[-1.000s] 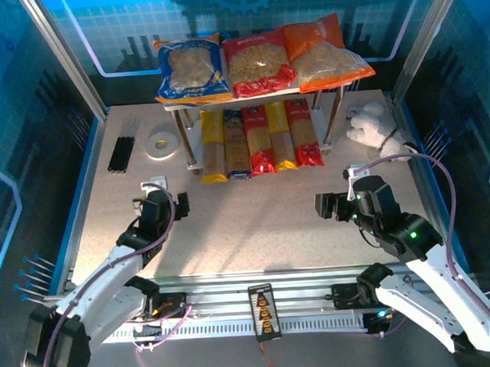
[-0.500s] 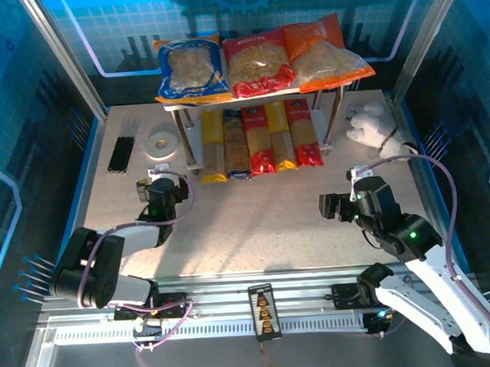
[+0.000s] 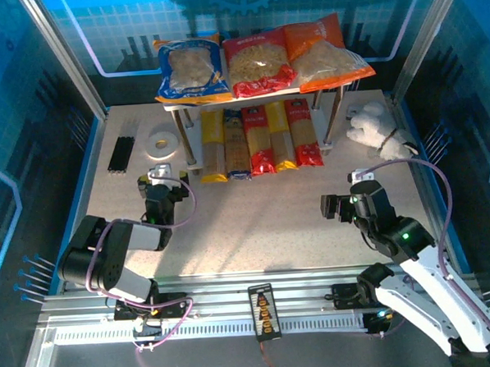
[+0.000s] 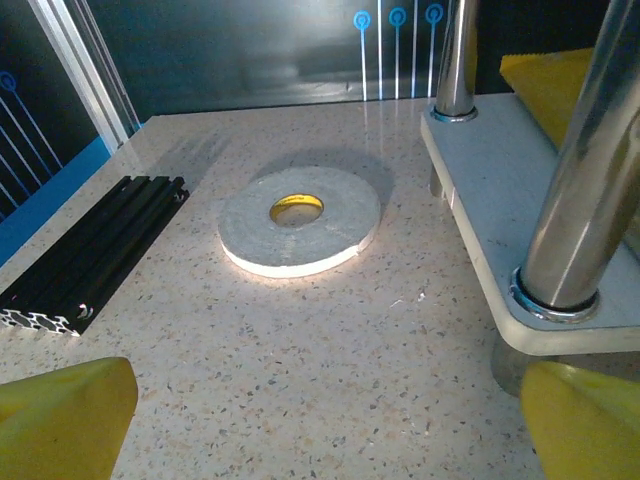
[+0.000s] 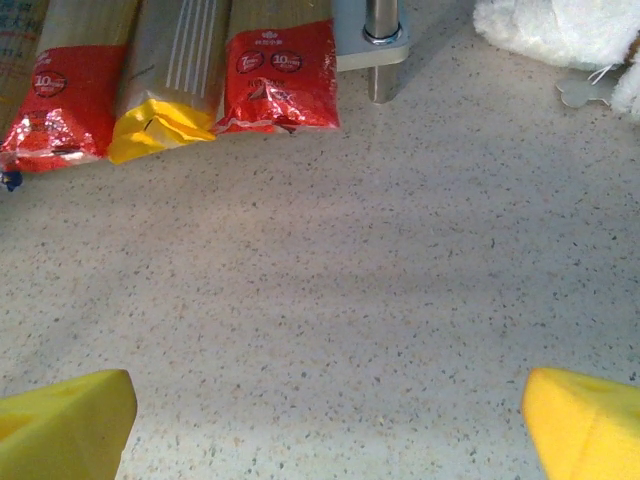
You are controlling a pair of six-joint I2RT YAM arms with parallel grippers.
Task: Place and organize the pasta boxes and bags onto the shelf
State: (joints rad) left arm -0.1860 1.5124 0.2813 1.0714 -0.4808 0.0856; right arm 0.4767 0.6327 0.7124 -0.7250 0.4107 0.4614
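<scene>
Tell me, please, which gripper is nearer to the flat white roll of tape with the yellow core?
Left. The left gripper sits just short of the white tape roll, facing it; the right gripper is far off to the roll's right.

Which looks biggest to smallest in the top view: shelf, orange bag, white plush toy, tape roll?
1. shelf
2. orange bag
3. white plush toy
4. tape roll
The bag lies on the upper tier, nearer the camera, so its lead over the toy is unsure.
</scene>
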